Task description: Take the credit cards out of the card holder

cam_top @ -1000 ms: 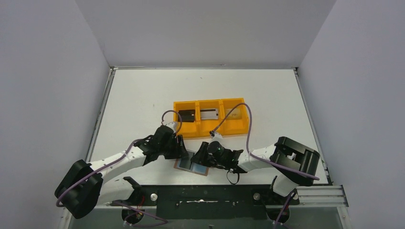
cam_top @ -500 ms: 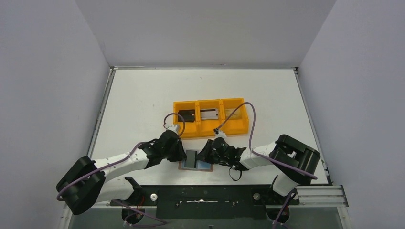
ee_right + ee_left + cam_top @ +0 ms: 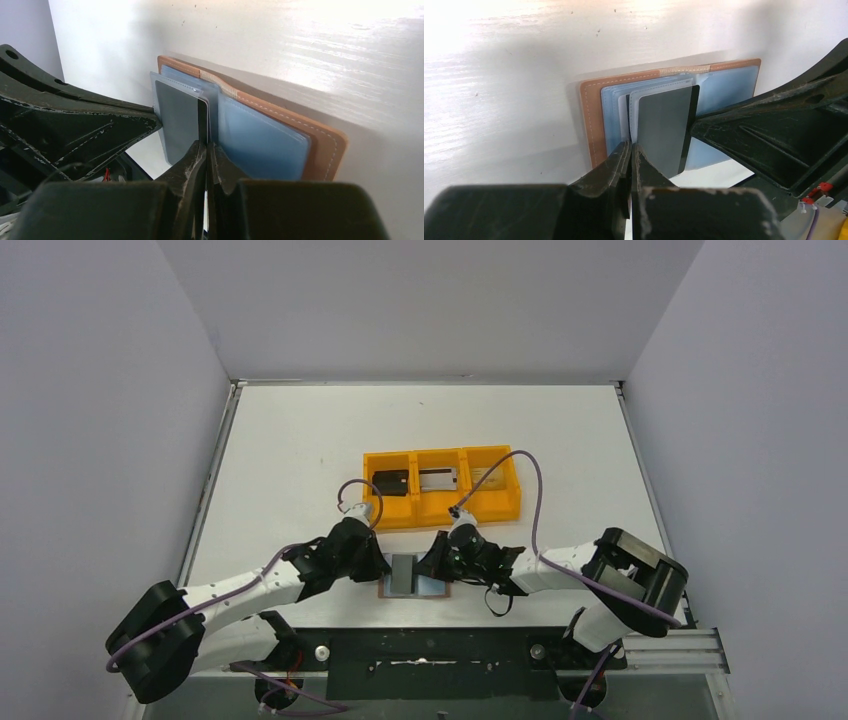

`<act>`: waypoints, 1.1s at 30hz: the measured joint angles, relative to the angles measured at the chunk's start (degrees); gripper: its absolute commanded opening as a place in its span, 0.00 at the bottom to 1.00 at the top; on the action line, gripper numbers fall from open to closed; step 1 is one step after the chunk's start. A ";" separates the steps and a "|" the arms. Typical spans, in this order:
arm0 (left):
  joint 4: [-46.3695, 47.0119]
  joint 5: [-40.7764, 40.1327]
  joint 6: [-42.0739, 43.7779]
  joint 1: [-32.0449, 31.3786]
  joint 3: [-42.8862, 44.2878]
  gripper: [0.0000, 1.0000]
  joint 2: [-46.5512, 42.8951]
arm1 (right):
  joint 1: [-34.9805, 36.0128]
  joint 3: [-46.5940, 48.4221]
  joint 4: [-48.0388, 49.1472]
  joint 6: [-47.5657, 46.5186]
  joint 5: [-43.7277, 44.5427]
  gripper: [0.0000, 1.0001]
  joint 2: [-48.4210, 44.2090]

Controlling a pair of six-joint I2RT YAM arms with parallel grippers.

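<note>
Left tool (image 3: 630, 147) and right tool (image 3: 206, 145) each pinch the upright middle leaf of the open card holder (image 3: 594, 115).

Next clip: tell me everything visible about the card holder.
The card holder is a brown leather bifold with pale stitching, lying open on the white table by its near edge. Inside are grey-blue clear sleeves; one middle sleeve, holding a dark grey card, stands raised, pinched by the shut left fingers and right fingers.

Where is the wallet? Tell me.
Top view, bottom centre: the wallet lies open between the left gripper and right gripper, just below the orange tray.
</note>
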 measured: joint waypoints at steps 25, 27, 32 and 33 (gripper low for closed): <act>-1.31 2.38 3.52 -0.46 5.95 0.24 6.64 | -0.98 1.77 -4.72 -1.11 -0.07 0.06 1.33; -1.75 2.84 3.76 -0.66 5.92 0.24 6.82 | -1.03 1.77 -4.72 -1.11 -0.07 0.06 1.31; -0.79 4.59 4.11 -0.74 5.62 0.24 4.68 | -1.33 1.77 -4.70 -1.09 -0.09 0.06 1.33; -0.46 4.76 4.13 -0.76 5.62 0.24 4.55 | -1.38 1.77 -4.68 -1.09 -0.09 0.06 1.36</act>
